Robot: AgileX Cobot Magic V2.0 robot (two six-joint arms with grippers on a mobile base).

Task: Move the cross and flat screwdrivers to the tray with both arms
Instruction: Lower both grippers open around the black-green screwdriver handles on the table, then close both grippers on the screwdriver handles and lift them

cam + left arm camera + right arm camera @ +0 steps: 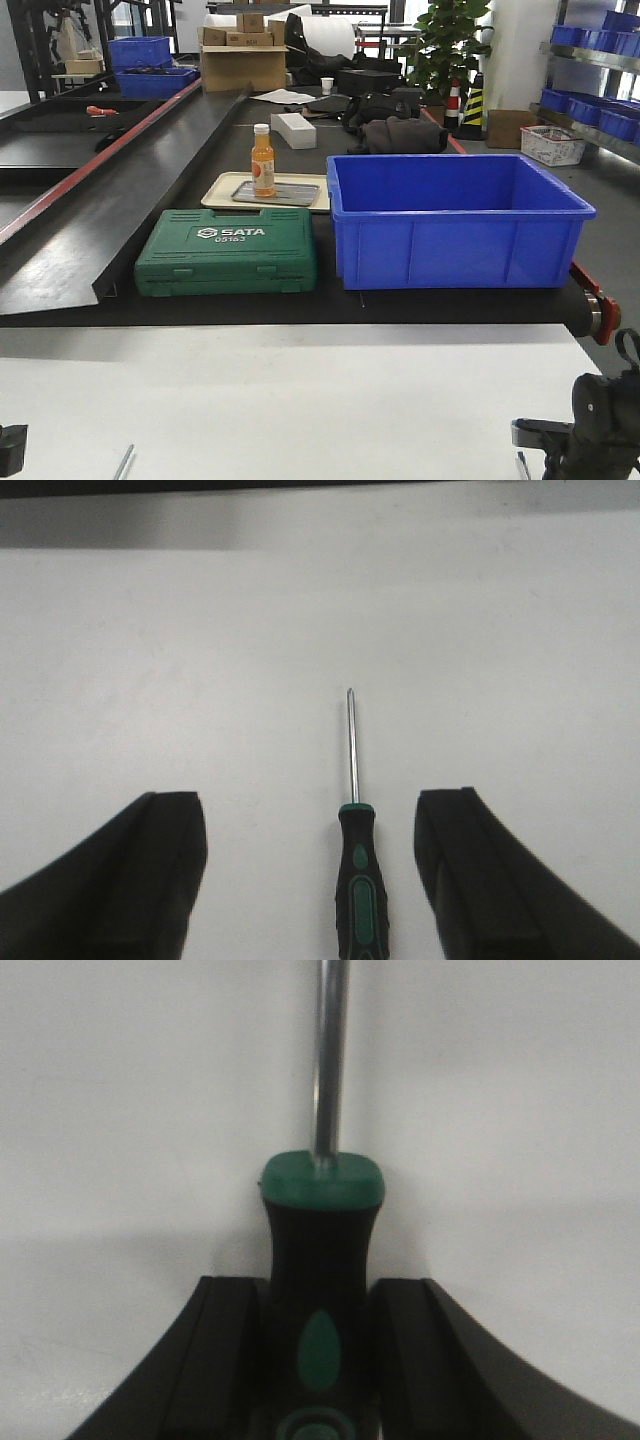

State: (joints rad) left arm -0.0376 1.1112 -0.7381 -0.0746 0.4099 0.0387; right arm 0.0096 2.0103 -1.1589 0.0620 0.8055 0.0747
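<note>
Left screwdriver (357,865) flat on white table (150,680), unheld; right screwdriver (320,1280) clamped at handle.

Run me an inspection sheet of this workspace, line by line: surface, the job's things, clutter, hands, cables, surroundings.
Surface: white table; black belt beyond it.
Job's things: left screwdriver lying flat on the table; right screwdriver gripped by its handle; grey tray on a beige tray on the belt.
Clutter: orange bottle standing on the grey tray; green SATA case and blue crate on the belt.
Hands: left hand open, well above the table, not yet around the left screwdriver; right hand shut on the right screwdriver.
Cables: black cable looping above the right gripper.
Surroundings: cardboard boxes, potted plant, blue bins on shelves.
</note>
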